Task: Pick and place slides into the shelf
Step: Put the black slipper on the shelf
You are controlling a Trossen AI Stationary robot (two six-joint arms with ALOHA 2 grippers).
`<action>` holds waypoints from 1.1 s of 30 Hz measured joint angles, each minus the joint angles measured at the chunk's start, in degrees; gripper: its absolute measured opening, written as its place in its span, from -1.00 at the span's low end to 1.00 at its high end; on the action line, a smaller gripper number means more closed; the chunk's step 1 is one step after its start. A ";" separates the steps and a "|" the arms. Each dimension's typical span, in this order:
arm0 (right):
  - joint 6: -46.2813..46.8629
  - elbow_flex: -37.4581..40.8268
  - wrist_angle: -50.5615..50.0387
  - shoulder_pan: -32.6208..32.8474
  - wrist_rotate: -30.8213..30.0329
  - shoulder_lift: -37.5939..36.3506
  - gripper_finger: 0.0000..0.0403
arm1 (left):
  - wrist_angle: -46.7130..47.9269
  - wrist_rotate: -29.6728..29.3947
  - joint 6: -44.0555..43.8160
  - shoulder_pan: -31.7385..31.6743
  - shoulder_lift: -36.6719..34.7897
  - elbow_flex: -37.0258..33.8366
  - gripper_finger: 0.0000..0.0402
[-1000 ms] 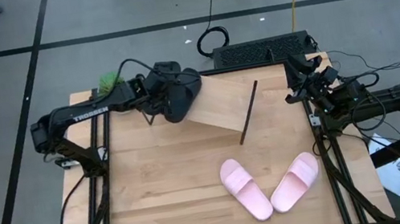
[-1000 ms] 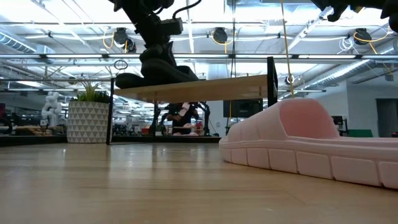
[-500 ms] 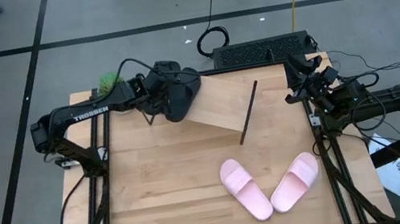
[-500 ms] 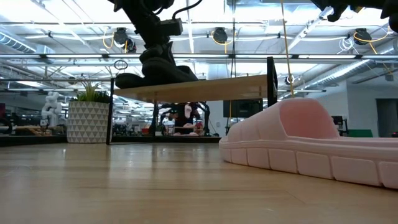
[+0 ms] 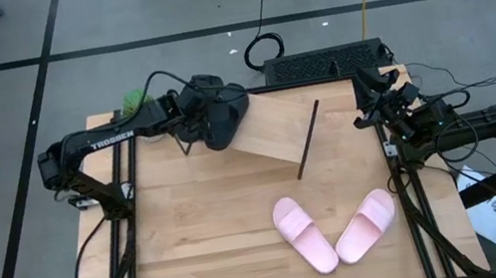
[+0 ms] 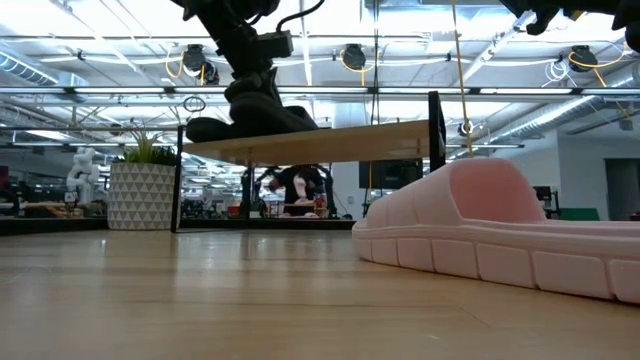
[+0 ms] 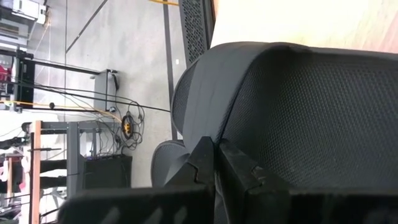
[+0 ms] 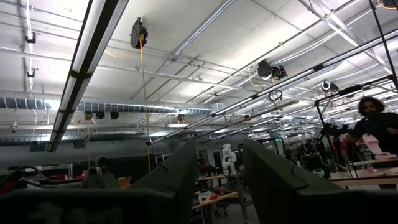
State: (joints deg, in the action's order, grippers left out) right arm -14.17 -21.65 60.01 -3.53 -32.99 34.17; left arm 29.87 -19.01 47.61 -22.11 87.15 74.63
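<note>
Black slide (image 5: 223, 121) in left gripper (image 5: 205, 118) over shelf (image 5: 279, 130)

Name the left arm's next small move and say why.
Probably open the left end effector and lift away: it is shut on a black slide that already sits on the shelf, at its left end. The pink slides wait on the table.

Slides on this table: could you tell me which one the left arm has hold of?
A black slide, pinched in the left gripper at the shelf's left end. Both pink slides lie loose on the tabletop.
</note>
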 joint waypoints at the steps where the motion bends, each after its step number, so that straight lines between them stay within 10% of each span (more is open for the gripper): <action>1: 0.00 0.00 0.00 0.00 -0.01 0.00 -0.40 | 0.13 0.13 -0.25 0.00 0.00 0.00 -1.00; 33: 0.00 0.00 0.00 -0.02 -0.01 0.00 -0.40 | -3.42 -5.12 -3.14 0.86 -0.15 -3.17 -0.37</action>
State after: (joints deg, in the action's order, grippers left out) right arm -14.17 -21.65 60.00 -3.55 -32.99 34.17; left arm 26.45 -24.14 44.47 -21.25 87.00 71.46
